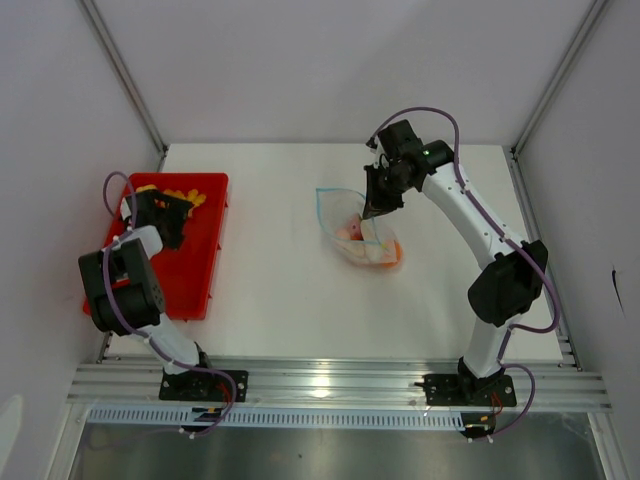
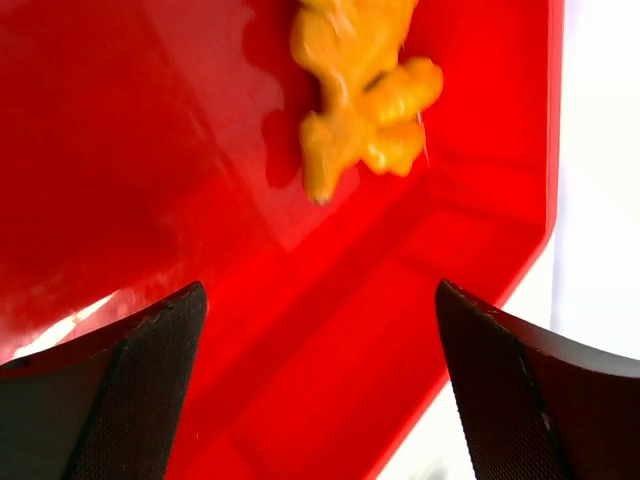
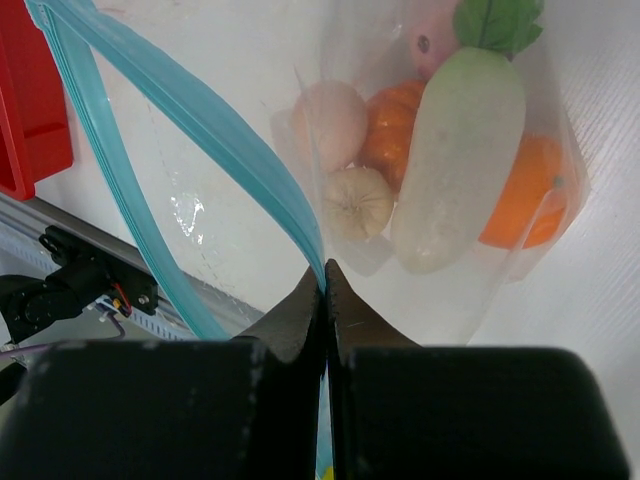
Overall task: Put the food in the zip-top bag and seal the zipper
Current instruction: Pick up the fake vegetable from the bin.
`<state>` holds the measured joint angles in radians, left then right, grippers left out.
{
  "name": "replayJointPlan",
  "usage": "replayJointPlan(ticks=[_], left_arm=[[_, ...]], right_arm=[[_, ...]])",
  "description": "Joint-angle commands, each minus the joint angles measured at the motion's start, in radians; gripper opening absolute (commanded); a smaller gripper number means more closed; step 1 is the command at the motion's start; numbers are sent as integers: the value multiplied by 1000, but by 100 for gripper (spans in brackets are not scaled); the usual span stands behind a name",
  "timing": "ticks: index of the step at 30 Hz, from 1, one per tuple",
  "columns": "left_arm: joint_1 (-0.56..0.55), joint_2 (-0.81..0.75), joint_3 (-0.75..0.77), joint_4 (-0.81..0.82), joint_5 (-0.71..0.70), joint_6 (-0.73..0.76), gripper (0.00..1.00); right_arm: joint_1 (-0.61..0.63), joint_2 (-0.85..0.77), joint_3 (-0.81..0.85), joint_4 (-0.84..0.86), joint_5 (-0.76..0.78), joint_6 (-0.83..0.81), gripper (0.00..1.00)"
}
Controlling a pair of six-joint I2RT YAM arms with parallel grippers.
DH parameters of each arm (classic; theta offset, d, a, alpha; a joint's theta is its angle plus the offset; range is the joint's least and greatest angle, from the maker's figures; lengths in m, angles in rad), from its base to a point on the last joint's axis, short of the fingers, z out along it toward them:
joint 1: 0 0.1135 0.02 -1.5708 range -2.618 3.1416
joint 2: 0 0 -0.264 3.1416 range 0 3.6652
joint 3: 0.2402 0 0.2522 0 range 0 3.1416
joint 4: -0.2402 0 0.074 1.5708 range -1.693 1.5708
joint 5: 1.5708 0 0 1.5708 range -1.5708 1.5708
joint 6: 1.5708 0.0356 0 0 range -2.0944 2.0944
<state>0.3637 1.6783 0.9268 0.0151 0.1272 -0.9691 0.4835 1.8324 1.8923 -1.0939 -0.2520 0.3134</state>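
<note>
Two grippers in view. Right gripper: fingers closed, pinching zipper of zip-top bag. Bag lies on white table, centre-right, mouth open, well apart from red tray. Food inside bag: white radish with green leaf, orange pumpkin, garlic bulb, pink piece, round orange piece. Left gripper: fingers spread wide, holding nothing, hovering above tray at table's left side. Yellow-orange ginger-shaped piece rests in tray near far corner, apart from fingers.
</note>
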Motion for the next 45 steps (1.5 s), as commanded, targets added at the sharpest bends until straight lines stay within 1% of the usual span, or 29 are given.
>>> replayJointPlan(ticks=[1, 5, 9, 17, 20, 22, 23, 25, 27, 28, 29, 30, 33, 37, 41, 45], left_arm=[[20, 50, 55, 80, -32, -60, 96], [20, 103, 83, 97, -43, -88, 93], [21, 159, 127, 121, -44, -96, 88], [18, 259, 268, 45, -49, -92, 81], [15, 276, 297, 28, -58, -105, 81], [15, 294, 303, 39, -40, -123, 80], [17, 297, 303, 69, -14, -137, 76], [14, 316, 308, 95, 8, -151, 73], [9, 330, 313, 120, 41, -155, 66], [4, 334, 317, 128, 51, -143, 65], [1, 337, 331, 99, 54, -134, 65], [-8, 337, 357, 74, 45, -120, 65], [-19, 314, 359, 33, 13, -68, 64], [-19, 296, 356, 20, 29, -33, 63], [-19, 279, 366, -62, 35, 13, 65], [-19, 276, 333, -26, 60, 23, 66]], right_arm=[[6, -48, 7, 6, -1, -13, 0], [7, -55, 10, 6, -3, -14, 0], [7, -67, 2, 8, 7, -16, 0], [18, -76, -1, 15, 11, -20, 0], [20, -70, 5, 17, 13, -20, 0], [20, -68, 10, 15, 13, -20, 0], [21, -65, 11, 15, 13, -20, 0], [21, -61, 16, 14, 16, -20, 0], [21, -55, 25, 12, 14, -19, 0], [21, -51, 28, 11, 14, -20, 0], [23, -48, 31, 8, 16, -22, 0], [21, -45, 39, 8, 17, -22, 0], [21, -45, 45, 8, 26, -22, 0], [21, -35, 51, 12, 22, -20, 0], [21, -28, 64, 17, 26, -19, 0], [21, -21, 70, 19, 19, -19, 0]])
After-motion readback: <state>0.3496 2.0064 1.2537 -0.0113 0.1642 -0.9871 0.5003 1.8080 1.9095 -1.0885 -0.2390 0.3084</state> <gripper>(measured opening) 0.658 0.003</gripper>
